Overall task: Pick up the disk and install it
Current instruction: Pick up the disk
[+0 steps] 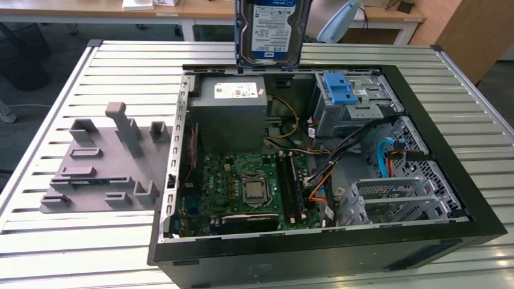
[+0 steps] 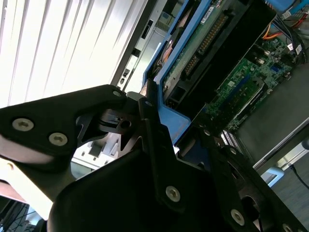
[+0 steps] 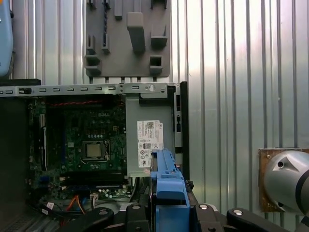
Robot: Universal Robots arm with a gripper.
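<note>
Gripping the disk (image 1: 271, 30), seemingly by its flat faces, the tool (image 3: 169, 210) holds it above the computer case (image 1: 321, 265).

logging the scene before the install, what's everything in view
table: one, silver, under everything
computer case: one, black, open on the table
disk: one, silver-grey, blue-railed, held above the case
power supply box: one, grey, inside the case
motherboard: one, green, case floor
latch piece: one, blue, on the drive bay
fixture plate: one, grey, exterior view's left of case
gripper: one, black, shut on the disk
</note>
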